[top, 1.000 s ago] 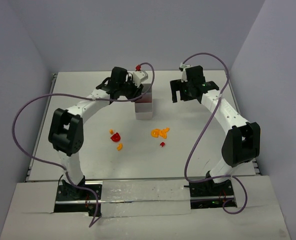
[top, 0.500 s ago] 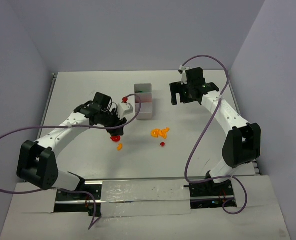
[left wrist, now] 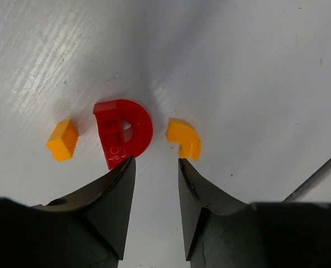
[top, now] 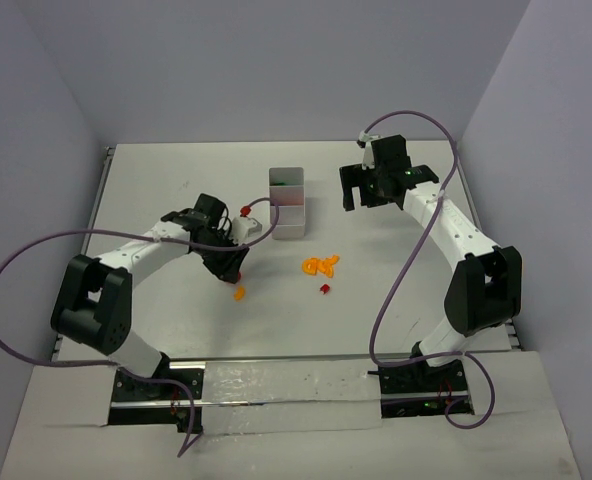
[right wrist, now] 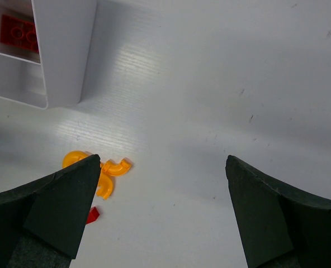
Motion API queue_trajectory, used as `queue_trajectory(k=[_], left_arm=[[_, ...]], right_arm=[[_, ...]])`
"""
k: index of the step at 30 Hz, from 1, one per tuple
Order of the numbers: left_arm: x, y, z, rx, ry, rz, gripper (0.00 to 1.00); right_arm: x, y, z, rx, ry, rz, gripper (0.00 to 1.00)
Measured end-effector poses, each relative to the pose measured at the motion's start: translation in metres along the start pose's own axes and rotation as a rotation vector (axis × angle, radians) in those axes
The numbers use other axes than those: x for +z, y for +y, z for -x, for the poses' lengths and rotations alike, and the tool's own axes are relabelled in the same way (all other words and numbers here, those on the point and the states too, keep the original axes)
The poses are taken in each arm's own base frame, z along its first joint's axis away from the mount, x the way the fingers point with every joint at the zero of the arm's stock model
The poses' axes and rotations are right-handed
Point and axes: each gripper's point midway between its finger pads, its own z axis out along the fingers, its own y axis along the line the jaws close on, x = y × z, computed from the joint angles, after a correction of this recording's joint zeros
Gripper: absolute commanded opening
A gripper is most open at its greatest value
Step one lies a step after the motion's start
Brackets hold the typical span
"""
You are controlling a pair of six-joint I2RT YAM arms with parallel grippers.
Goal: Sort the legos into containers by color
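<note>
Black left gripper (left wrist: 157,162) jaws stand narrowly apart, gripping nothing. Red half-ring lego (left wrist: 123,133) lies just ahead of one tip, possibly touching it. Orange brick (left wrist: 62,140) and orange curved piece (left wrist: 184,138) flank it. Right gripper (right wrist: 161,163) gapes wide, empty, above the table (right wrist: 210,84); white tray (right wrist: 65,56) beyond holds a red brick (right wrist: 19,32).

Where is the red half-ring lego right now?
In the left wrist view, the red half-ring lego lies on the table just beyond the left pincer, between an orange block and a curved orange piece.
</note>
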Motion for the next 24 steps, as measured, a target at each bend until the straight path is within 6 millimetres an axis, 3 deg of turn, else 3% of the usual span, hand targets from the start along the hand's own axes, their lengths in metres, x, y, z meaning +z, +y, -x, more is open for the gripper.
queue_trajectory(k=[11, 24], left_arm=[[0.006, 0.031, 0.013, -0.035, -0.01, 0.085, 0.48], [0.017, 0.037, 0.008, -0.045, 0.02, 0.085, 0.48]], right_arm=[[0.0, 0.0, 0.0, 0.001, 0.001, 0.001, 1.0], [0.0, 0.0, -0.001, 0.003, 0.002, 0.001, 1.0]])
